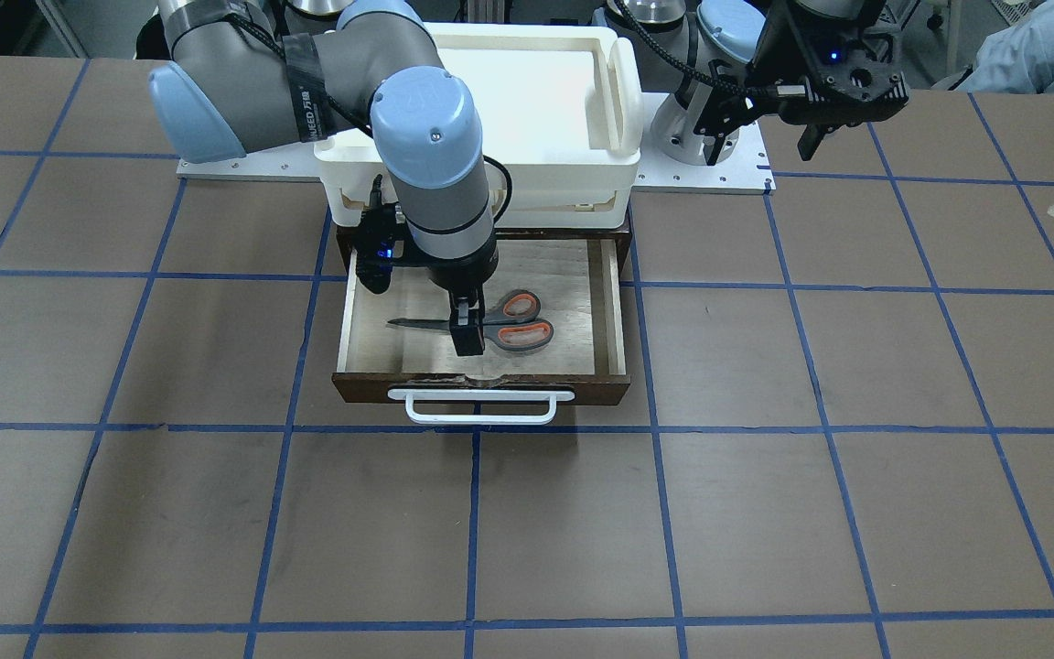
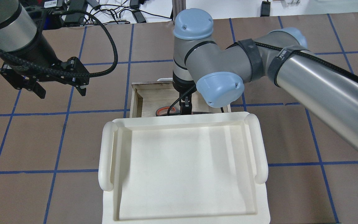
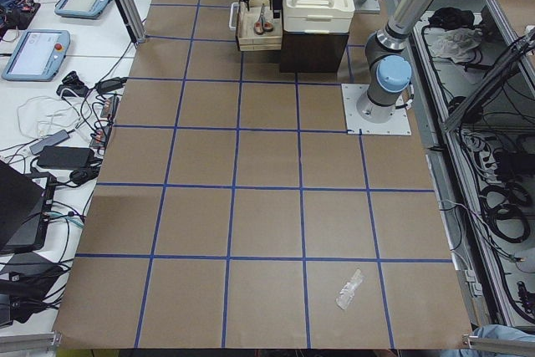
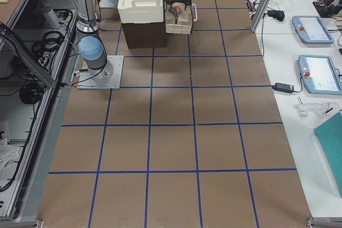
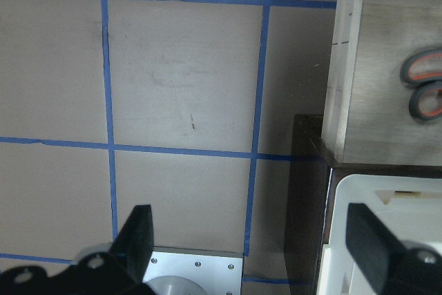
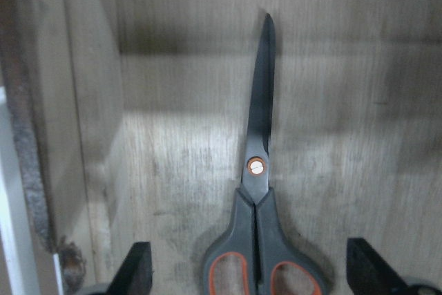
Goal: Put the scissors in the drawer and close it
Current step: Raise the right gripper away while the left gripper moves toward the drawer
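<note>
Right gripper (image 6: pixel 250 248): jaws spread wide, holding nothing, low over scissors (image 6: pixel 257 170).
Scissors: flat on drawer (image 1: pixel 607 311) floor, centre of front-facing frame.
Left gripper (image 2: pixel 62 92): spread, empty, upper left of overhead frame.
Status: step 1 of 2 looks done; drawer open, closing left.

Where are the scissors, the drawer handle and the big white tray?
scissors (image 6: pixel 256 166): right wrist view, on the pivot screw between the blades.
drawer handle (image 1: pixel 481 419): front-facing view, on its lower white bar.
white tray (image 2: pixel 106 155): overhead view, on its rounded left rim.
</note>
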You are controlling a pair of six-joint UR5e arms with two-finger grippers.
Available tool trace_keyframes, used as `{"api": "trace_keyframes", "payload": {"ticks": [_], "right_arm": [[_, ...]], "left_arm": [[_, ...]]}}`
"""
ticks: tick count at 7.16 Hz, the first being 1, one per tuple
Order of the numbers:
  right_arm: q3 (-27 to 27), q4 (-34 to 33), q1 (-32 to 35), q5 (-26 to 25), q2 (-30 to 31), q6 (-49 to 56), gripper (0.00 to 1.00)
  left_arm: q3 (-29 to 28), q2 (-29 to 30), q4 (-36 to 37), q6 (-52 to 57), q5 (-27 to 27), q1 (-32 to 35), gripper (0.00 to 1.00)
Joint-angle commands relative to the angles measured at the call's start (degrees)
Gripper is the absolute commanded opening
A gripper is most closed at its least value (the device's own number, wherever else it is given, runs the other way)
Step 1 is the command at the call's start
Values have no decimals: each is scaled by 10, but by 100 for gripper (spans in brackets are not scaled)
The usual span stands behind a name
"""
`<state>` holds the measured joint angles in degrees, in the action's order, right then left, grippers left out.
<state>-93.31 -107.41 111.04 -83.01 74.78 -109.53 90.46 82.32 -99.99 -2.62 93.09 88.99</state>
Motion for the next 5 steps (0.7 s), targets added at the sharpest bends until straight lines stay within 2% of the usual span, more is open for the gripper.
{"api": "trace_keyframes", "payload": {"ticks": [1, 2, 3, 4, 5], "right_arm": [[19, 38, -41, 1, 29, 94, 100], [24, 57, -56, -7, 43, 152, 100], [33, 75, -87, -57, 60, 287, 100], [36, 76, -134, -79, 86, 368, 100], [35, 90, -181, -81, 112, 448, 100]], "left_arm": [[0, 13, 7, -12, -2, 1, 100], [-1, 17, 9, -12, -5, 1, 100], [-8, 28, 43, -12, -8, 1, 100], [-17, 47, 59, -12, -7, 7, 100], [-29, 76, 66, -21, -7, 27, 100]]}}
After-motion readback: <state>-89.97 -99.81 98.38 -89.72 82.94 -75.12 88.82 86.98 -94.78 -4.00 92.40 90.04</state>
